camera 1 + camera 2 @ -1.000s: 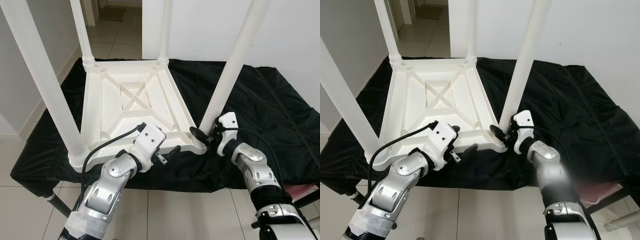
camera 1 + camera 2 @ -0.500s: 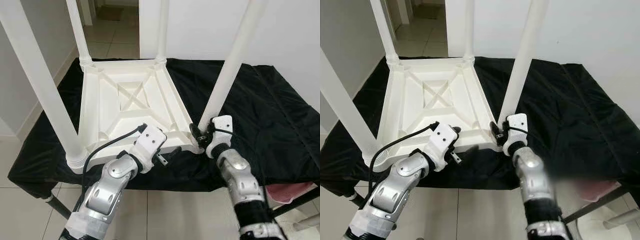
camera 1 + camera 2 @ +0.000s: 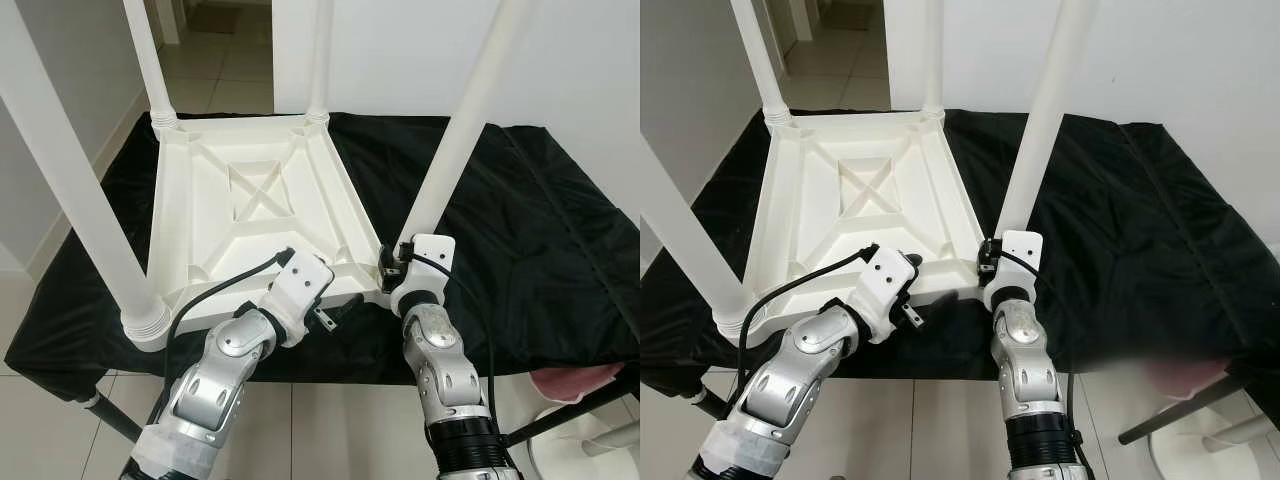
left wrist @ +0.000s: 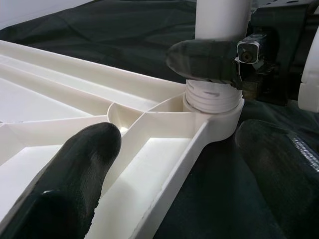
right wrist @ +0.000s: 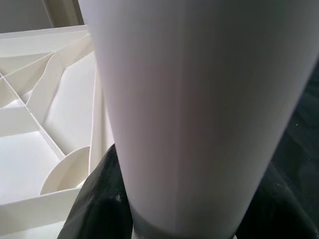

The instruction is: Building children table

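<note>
Apparently near completion: the inverted table top (image 3: 250, 215) on the black cloth (image 3: 540, 210) carries all four legs, the right gripper (image 3: 392, 262) clamping the near-right leg (image 3: 455, 150) at its socket (seating unconfirmed), the left gripper (image 3: 335, 310) spread, straddling the top's edge.

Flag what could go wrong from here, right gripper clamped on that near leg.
1. The right gripper grips the near-right leg just above its threaded base; a sideways pull could tilt the tall leg and cross-thread or strain the corner socket.
2. The left gripper straddles the tabletop's near edge, open, so the upturned tabletop could slide on the black cloth under twisting.
</note>
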Controlling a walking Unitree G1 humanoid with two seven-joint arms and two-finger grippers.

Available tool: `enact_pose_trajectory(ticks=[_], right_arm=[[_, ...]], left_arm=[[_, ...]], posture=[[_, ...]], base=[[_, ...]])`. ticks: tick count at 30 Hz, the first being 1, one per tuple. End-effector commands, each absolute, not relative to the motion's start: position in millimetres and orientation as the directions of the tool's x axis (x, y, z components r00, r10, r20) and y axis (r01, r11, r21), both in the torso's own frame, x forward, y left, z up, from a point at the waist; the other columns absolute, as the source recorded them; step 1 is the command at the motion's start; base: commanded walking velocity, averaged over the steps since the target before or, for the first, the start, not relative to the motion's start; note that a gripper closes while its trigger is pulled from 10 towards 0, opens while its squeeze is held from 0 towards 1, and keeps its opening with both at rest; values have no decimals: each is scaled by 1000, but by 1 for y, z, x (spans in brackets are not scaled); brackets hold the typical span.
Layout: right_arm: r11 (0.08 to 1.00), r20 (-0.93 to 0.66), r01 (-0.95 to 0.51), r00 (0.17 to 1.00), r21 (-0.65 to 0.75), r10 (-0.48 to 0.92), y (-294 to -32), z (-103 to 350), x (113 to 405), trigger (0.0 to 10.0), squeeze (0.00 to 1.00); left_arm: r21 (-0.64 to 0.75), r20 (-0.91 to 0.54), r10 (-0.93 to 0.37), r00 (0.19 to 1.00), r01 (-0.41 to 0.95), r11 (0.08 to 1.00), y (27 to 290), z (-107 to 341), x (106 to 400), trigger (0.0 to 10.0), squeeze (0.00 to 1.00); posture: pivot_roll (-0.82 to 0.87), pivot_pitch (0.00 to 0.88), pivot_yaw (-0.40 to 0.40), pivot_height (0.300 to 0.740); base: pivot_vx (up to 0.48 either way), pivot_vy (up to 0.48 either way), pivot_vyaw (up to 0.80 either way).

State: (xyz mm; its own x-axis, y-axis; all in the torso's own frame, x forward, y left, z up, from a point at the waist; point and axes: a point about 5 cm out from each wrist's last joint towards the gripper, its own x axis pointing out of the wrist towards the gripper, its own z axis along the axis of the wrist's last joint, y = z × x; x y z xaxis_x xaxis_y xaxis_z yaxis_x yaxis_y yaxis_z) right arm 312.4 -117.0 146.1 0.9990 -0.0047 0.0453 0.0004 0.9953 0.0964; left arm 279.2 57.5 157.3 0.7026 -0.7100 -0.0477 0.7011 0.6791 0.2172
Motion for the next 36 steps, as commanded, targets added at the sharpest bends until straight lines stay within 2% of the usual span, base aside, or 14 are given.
enact_pose_trajectory(ticks=[1,2,6,10,13,14,15,16,17,23,25,36], right_arm=[[985,10,-20,1000,173,18,-115,140,310,10000,90],[983,7,-24,1000,180,23,-116,140,310,10000,1000],[981,5,-24,1000,190,23,-115,142,310,10000,1000],[982,72,-151,987,116,143,-127,150,317,10000,1000],[982,53,-171,984,83,167,-135,148,319,10000,1000],[979,37,-197,980,48,195,-141,145,321,10000,902],[979,37,-197,980,48,195,-141,145,321,10000,902],[972,16,-235,972,31,235,-146,143,323,10000,271],[965,-1,-262,965,16,262,-150,141,325,10000,0],[927,-8,-375,927,-2,375,-157,145,331,10000,0],[882,1,-466,884,-66,467,-156,149,333,10000,0],[789,-41,-599,799,-137,600,-155,144,338,10000,0]], left_arm=[[219,-49,-687,725,679,701,58,156,279,10000,0],[219,-47,-685,727,676,703,58,157,280,10000,0],[219,-44,-682,730,674,706,59,157,281,10000,0],[220,-43,-684,728,674,705,57,156,280,10000,0],[221,-41,-684,728,674,705,56,157,280,10000,0],[223,-41,-684,728,674,704,56,157,280,10000,0],[223,-41,-684,728,674,704,56,157,280,10000,0],[223,-41,-684,729,673,705,57,157,280,10000,0],[224,-41,-684,729,674,704,57,157,280,10000,0],[225,-39,-686,727,675,703,56,157,280,10000,0],[225,-39,-689,724,678,699,55,157,280,10000,0],[236,-39,-695,718,682,692,54,158,281,10000,0]], posture=[[-1,43,-37,740],[-1,41,-40,740],[0,40,-41,740],[3,31,-49,740],[2,31,-49,740],[2,30,-52,740],[2,30,-52,740],[2,30,-52,740],[0,27,-52,740],[0,23,-50,740],[-2,17,-48,740],[3,9,-46,740]], base=[[0,0,0],[0,0,0],[0,0,0],[0,0,0],[0,0,0],[0,0,0],[0,0,0],[0,0,0],[0,0,0],[0,0,0],[0,0,0],[0,0,0]])
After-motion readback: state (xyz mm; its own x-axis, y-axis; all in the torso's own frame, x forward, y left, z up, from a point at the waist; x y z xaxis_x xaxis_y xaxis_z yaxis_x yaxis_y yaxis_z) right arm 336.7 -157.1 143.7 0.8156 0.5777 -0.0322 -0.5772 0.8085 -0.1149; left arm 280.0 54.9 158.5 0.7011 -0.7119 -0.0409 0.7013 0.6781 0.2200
